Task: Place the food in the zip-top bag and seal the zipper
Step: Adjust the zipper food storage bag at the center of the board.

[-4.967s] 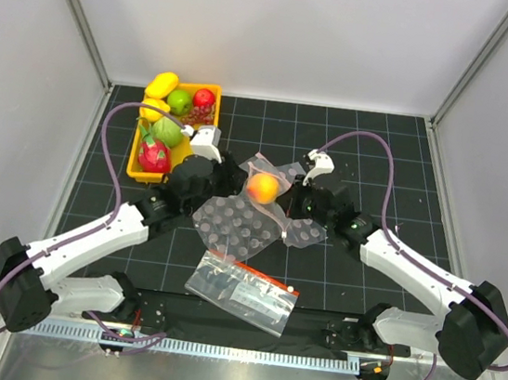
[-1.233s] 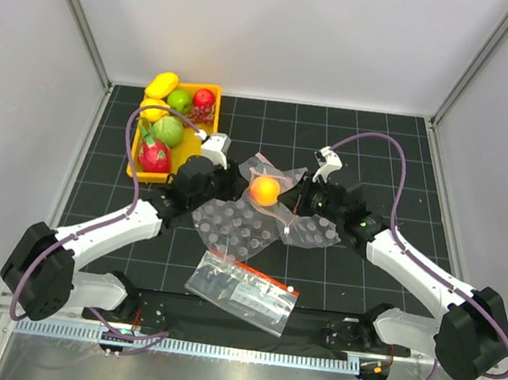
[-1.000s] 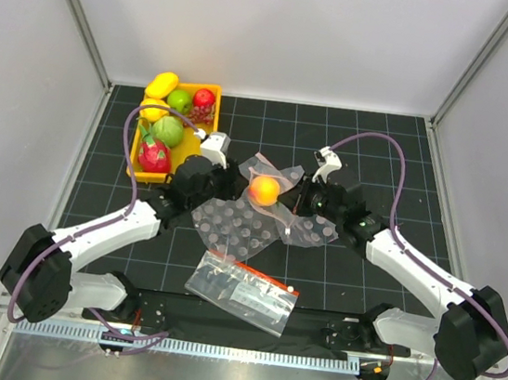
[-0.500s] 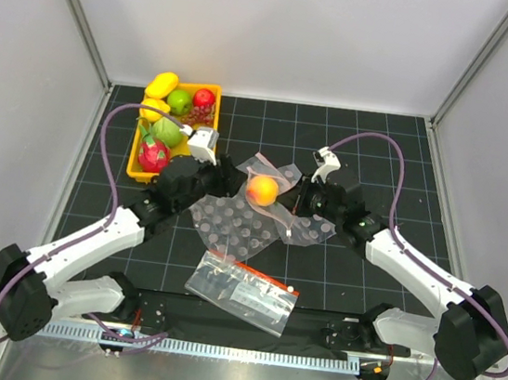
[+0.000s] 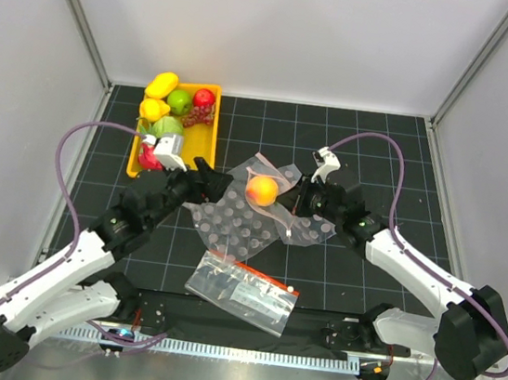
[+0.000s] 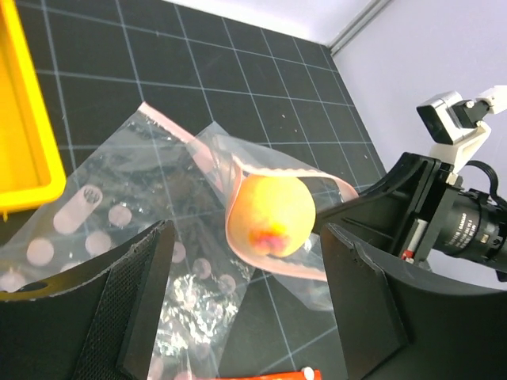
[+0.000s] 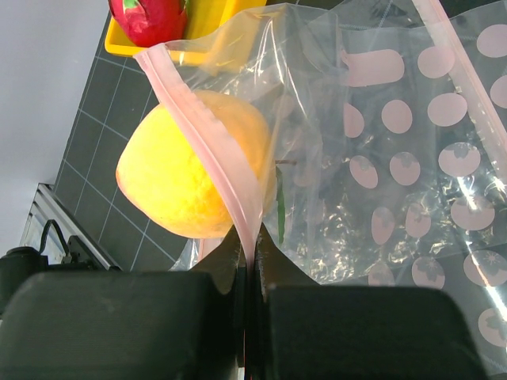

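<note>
Tray side: the yellow tray [image 6: 24, 119] sits at the far left of the table. It holds the rest of the food, a green apple [image 5: 180, 102] and a lemon-like piece [image 5: 162, 84] among it, just left of and behind your left hand.
Left hand: your left hand [image 5: 211, 175] is released, its fingers spread wide with nothing between them. It is near the bag's mouth but apart from it.
Peach: the orange peach [image 6: 269, 214] sits in the mouth of the zip-top bag [image 7: 309, 95] with the zipper [image 7: 214, 150] looped round it. You cannot tell whether it is wholly past the strip.
Mouth direction: the mouth opens upward.
Right hand: your right hand [image 7: 247, 261] is clenched on the zipper just beside the peach.
Nearer arm: your left arm is nearer the tray and free, so the next fruit looks like its job.
</note>
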You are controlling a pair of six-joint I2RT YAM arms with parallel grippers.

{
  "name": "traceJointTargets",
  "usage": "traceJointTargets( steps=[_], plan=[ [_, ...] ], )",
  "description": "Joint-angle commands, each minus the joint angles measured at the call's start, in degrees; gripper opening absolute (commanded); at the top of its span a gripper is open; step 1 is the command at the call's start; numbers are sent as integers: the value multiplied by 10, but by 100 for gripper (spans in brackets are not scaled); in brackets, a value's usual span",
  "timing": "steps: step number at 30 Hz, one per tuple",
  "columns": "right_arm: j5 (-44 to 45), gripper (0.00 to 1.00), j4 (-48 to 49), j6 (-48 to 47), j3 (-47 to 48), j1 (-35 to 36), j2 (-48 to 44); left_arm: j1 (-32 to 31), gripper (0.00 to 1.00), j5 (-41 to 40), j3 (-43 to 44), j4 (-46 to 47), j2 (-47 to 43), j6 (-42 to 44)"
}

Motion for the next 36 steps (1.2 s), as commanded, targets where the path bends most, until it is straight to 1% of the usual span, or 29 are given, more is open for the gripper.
traceJointTargets(
  steps=[1,4,7,10,14,16,20,23,27,29,31,32,36],
  plan=[
    [-4,1,30,4,7,-1,-1,-1,79,-29,-9,-58,-48,-51],
    [-7,1,34,7,6,-1,3,-2,79,-25,-21,-88,-80,-72],
    [-8,1,37,10,6,-1,5,-2,81,-28,-45,-73,-108,-75],
    [-8,1,38,10,5,-2,5,-2,82,-28,-59,-55,-118,-65],
    [-9,1,37,11,5,-8,4,-2,82,-26,-66,-53,-106,-61],
    [-12,1,36,12,4,-11,3,-2,82,-14,-75,-33,-87,-71],
    [-13,1,37,15,1,-16,-4,-2,81,10,-119,31,-63,-120],
    [-14,1,40,18,-3,-22,-7,-3,78,20,-140,77,-70,-142],
    [-16,1,45,23,-6,-25,-5,-4,70,36,-173,126,-83,-164],
    [-19,1,47,24,-6,-26,-4,-5,68,36,-181,154,-74,-171],
    [-21,1,49,26,-6,-26,-2,-8,64,35,-187,174,-50,-182],
    [-22,1,49,26,-6,-27,-2,-11,60,35,-187,194,-39,-187],
    [-24,1,54,28,-6,-26,0,-25,51,37,-178,235,22,-208]
  ],
)
